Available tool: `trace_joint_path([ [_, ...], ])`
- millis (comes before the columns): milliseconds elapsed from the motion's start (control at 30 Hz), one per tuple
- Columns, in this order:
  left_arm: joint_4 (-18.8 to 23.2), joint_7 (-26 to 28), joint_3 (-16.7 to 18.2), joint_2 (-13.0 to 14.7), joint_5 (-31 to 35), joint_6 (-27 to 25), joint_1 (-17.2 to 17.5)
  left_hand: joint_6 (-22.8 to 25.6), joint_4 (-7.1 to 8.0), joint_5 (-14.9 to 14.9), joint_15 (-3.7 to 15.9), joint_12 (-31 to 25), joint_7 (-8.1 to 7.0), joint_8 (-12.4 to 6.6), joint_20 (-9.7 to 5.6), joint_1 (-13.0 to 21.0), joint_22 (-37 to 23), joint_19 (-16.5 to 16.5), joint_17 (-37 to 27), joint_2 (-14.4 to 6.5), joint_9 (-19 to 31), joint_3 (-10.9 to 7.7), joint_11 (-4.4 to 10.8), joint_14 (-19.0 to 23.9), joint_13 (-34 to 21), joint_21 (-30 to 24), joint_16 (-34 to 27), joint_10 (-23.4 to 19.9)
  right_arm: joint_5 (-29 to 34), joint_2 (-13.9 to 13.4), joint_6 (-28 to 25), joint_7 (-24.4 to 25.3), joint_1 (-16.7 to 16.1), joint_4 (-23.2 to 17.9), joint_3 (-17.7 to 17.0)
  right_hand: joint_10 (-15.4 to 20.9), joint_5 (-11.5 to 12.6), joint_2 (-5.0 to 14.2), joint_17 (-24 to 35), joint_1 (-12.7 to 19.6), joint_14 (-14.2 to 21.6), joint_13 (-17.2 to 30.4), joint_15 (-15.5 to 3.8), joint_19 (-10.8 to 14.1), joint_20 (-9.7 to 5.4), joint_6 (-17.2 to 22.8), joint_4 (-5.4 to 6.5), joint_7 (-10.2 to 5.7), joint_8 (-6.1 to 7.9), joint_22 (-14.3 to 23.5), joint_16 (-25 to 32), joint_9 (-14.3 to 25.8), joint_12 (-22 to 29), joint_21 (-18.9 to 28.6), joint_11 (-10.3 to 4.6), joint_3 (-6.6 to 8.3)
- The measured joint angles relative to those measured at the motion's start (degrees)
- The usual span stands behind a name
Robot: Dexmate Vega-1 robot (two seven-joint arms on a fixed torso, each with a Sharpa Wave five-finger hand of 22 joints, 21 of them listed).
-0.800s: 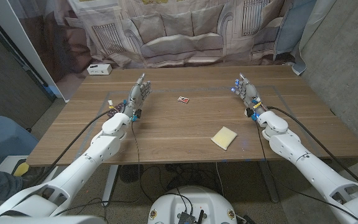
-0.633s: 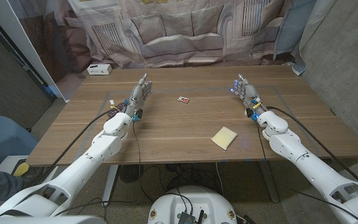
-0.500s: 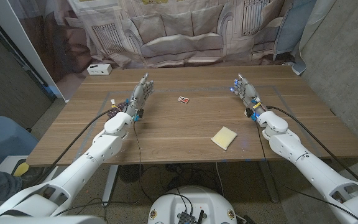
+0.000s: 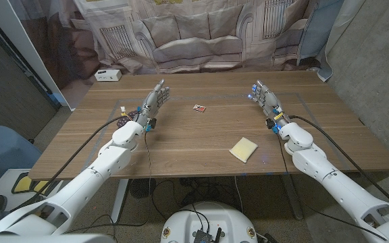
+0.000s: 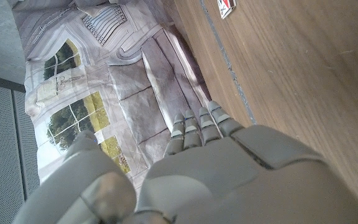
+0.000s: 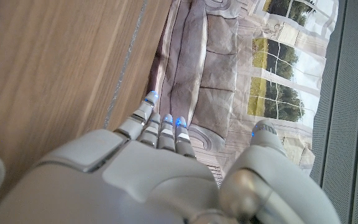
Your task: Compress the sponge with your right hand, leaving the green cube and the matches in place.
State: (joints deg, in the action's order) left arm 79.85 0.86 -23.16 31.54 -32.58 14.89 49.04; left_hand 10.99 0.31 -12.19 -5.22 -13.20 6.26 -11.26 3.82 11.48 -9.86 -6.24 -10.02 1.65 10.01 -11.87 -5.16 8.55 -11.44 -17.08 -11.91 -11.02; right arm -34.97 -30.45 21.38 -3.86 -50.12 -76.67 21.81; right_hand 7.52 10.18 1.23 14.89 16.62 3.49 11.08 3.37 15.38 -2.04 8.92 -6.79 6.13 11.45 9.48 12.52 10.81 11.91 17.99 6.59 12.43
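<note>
The yellow sponge (image 4: 244,149) lies on the wooden tabletop (image 4: 201,135), toward the near edge and on the robot's right half, turned at a slant to the table's sides. Nothing touches it. The right hand (image 4: 267,100) stands well apart from it, farther back on the tabletop, fingers extended and pointing away from the robot, grasping nothing; small blue lights glow at its fingertips. In the right wrist view the same hand (image 6: 160,168) shows its palm side with the fingers held straight and close together, the thumb set off to one side, and the wood grain running beside it.

The matches (image 4: 198,108), a small red and white box, lie near the middle of the tabletop toward the far side, between the two hands and touching neither. The box corner also shows in the left wrist view (image 5: 227,6), lying on the wood ahead of the fingers.

The left hand (image 4: 152,102) is on the robot's left half, about level with the right one, fingers straight and released, with nothing in it. The left wrist view shows its palm side with the fingers together and the thumb apart.

A small white box (image 4: 107,75) sits at the far left corner of the tabletop. Behind the table hangs a printed backdrop (image 4: 194,34) with a sofa and windows.
</note>
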Motion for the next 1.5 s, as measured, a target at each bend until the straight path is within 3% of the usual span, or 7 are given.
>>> trace_joint_path([
  [333, 0.11, -0.04, 0.42, 0.00, 0.12, 1.12, 0.64, 3.50, -0.49, 0.34, 0.15, -0.88, 0.36, -0.77, 0.68, 0.68, -0.15, -4.14, 0.00, -0.08, 0.00, -0.02, 0.03, 4.50, 0.05, 0.00, -0.45, -4.06, 0.12, -1.50, 1.24, -0.60, -2.08, -3.02, -0.50, 0.58, 0.00, 0.00, 0.00, 0.00, 0.10, 0.00, 0.11, -0.22, 0.22, 0.40, 0.00, 0.41, 0.00, 0.00, 0.00, 0.00, 0.00, -0.26, 0.58, 0.00],
  [600, -0.12, 0.49, 0.48, -0.36, 1.12, 2.69, 0.57, 4.99, -0.94, 0.55, 0.63, -1.43, 0.08, -0.93, 0.71, 0.98, -0.15, -4.50, 0.01, -0.37, 0.00, 0.00, 0.56, 5.71, 0.26, 0.00, -0.45, -5.57, 0.31, -3.26, 2.32, -0.84, -4.40, -5.72, -1.34, 0.57, 0.00, 0.00, -0.26, 0.00, 0.10, -0.01, 0.11, -0.23, 0.22, 0.79, 0.00, 0.33, 0.06, 0.17, 0.00, -0.01, 0.00, -0.70, 0.58, 0.00],
  [833, -1.64, 0.71, 0.34, -1.56, 2.31, 5.92, 0.17, 7.79, -1.30, 0.55, 0.87, -1.87, 0.21, -1.33, 1.22, 1.29, -0.15, -7.27, 0.01, -0.68, 0.27, -0.01, 0.63, 8.34, 0.19, 0.00, -0.90, -8.19, 0.36, -5.13, 3.58, -1.34, -6.83, -7.99, -2.46, 1.20, 0.00, 0.24, -0.26, 0.24, 0.10, -0.01, 0.11, 0.00, 0.44, 1.12, 0.00, 0.31, 0.22, 0.27, 0.00, -0.01, 0.00, -0.70, 0.58, 0.00],
  [1133, -2.52, -0.05, 0.02, -2.02, 3.22, 8.15, -0.36, 8.89, -1.29, 0.76, 0.92, -2.07, 0.28, -1.33, 1.46, 1.59, -0.14, -8.12, 0.02, -0.38, 0.27, -0.01, 0.56, 9.27, 0.10, 0.00, -0.90, -8.85, 0.77, -6.47, 5.20, -0.94, -9.73, -10.78, -3.58, 1.20, 0.00, 0.76, -0.25, 0.75, 0.41, -0.01, 0.42, 0.34, 0.46, 1.12, 0.01, 0.31, 0.22, 0.27, 0.00, -0.01, 0.00, -0.70, 0.58, 0.00],
  [1500, 0.54, -0.69, 0.77, -0.33, 2.82, 8.23, 1.49, 9.50, -1.52, 0.76, 1.01, -2.06, 0.28, -1.33, 1.13, 1.89, -0.14, -8.46, 0.02, -0.68, 0.27, -0.25, 0.16, 9.80, 0.10, 0.00, -0.89, -9.26, 3.80, -7.51, 5.74, 2.29, -12.84, -15.56, -4.29, 1.73, 0.00, 0.76, -0.53, 0.75, 0.63, -0.02, 0.19, 1.03, 0.41, 1.74, 0.01, 0.31, 0.22, 0.27, 0.00, -0.02, 0.00, -0.69, 0.67, 0.00],
])
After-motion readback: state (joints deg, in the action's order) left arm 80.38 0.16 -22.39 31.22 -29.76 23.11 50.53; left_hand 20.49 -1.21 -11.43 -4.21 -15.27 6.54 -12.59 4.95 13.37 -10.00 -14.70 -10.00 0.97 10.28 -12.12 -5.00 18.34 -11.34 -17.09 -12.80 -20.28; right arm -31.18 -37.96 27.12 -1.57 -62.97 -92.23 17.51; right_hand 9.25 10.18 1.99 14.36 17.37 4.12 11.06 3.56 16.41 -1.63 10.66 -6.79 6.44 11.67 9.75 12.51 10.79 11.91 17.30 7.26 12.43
